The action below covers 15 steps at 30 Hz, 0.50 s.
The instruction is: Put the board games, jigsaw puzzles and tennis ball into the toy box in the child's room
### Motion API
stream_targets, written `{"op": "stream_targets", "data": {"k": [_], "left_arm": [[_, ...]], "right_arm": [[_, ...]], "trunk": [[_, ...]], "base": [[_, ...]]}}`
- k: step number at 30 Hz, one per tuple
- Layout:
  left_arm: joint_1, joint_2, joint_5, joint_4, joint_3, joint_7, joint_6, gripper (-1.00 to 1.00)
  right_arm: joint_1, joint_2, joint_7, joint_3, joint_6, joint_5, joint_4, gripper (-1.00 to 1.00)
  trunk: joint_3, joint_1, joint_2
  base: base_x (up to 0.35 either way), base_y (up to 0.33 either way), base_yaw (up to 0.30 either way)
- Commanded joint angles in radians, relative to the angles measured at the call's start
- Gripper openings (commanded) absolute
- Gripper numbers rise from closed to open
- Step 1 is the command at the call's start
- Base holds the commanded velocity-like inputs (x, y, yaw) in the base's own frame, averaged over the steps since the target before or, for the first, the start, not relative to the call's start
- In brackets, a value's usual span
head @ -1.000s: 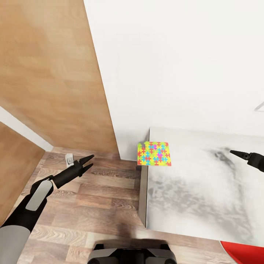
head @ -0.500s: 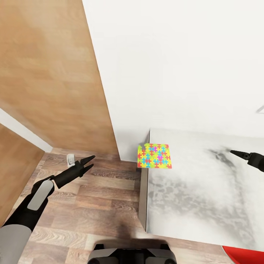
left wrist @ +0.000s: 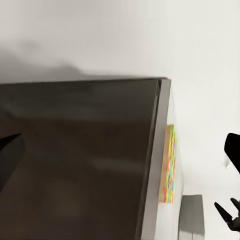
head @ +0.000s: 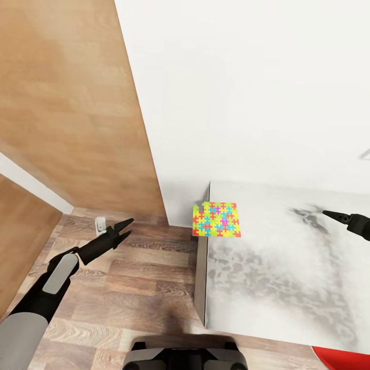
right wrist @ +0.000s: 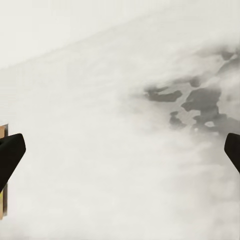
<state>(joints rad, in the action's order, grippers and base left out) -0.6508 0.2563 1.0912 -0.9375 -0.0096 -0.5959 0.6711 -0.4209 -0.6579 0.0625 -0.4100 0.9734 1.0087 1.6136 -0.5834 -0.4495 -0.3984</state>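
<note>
L gripper (head: 125,227) hangs over the wood-plank floor (head: 133,288), fingers apart w/ nothing between, tips aimed toward the table's end. R gripper (head: 331,215) over the marbled table (head: 277,277), near its far edge; head view gives just the dark tip, but R wrist view has both fingertips (right wrist: 11,155) spread wide, empty. Jigsaw puzzle (head: 216,219) lies flat at the table's far-left corner by the white wall (head: 246,92), between both grippers, well apart from each. Red object (head: 344,358) at frame bottom-right, can't ID.

Multicoloured jigsaw-patterned square (head: 216,219): on far-left corner of pale marbled table top (head: 277,267), against white wall (head: 246,92); wood-plank floor (head: 123,288) left of table.
</note>
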Motion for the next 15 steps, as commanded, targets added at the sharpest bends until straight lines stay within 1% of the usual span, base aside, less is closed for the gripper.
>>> {"op": "stream_targets", "data": {"k": [1,3,4,6,9,10,13,14,15], "left_arm": [[-0.009,-0.004,0.006,0.014,-0.001,0.000,0.001,1.00],[-0.034,-0.014,-0.003,0.054,-0.002,-0.001,-0.014,1.00],[-0.034,-0.014,-0.003,0.054,-0.002,-0.001,-0.014,1.00],[-0.065,-0.025,-0.027,0.113,-0.002,-0.006,-0.042,1.00],[-0.111,-0.043,-0.079,0.207,-0.002,-0.029,-0.088,1.00],[-0.111,-0.043,-0.079,0.207,-0.002,-0.029,-0.088,1.00],[-0.149,-0.058,-0.128,0.281,-0.002,-0.068,-0.119,1.00],[-0.157,-0.061,-0.140,0.297,-0.002,-0.079,-0.126,1.00],[-0.157,-0.061,-0.140,0.297,-0.002,-0.079,-0.126,1.00]], "right_arm": [[-0.001,0.000,0.007,-0.001,0.005,-0.006,0.000,1.00],[-0.001,0.000,0.007,-0.001,0.005,-0.006,0.000,1.00],[-0.001,0.000,0.007,-0.001,0.005,-0.006,0.000,1.00],[-0.001,0.000,0.007,-0.001,0.006,-0.006,0.000,1.00],[-0.001,0.000,0.008,-0.001,0.006,-0.006,0.000,1.00],[-0.001,0.000,0.008,-0.001,0.006,-0.006,0.000,1.00],[-0.001,0.000,0.008,0.000,0.007,-0.005,0.000,1.00],[-0.001,0.001,0.008,0.000,0.007,-0.005,0.000,1.00],[-0.001,0.001,0.008,0.000,0.007,-0.005,0.000,1.00]], "trunk": [[-0.001,-0.001,-0.002],[-0.001,-0.001,-0.002],[-0.001,-0.001,-0.002],[-0.001,-0.001,-0.002],[-0.001,-0.001,-0.002],[-0.001,-0.001,-0.002],[-0.001,-0.001,-0.002],[-0.001,-0.001,-0.002],[-0.001,-0.001,-0.002]], "base": [[0.003,0.000,-0.011],[0.002,0.000,-0.058],[0.002,0.000,-0.078],[0.001,0.000,-0.134],[0.001,0.000,-0.195],[0.001,0.000,-0.210],[0.000,0.000,-0.173],[0.000,0.000,-0.113],[0.000,0.000,-0.113]]}}
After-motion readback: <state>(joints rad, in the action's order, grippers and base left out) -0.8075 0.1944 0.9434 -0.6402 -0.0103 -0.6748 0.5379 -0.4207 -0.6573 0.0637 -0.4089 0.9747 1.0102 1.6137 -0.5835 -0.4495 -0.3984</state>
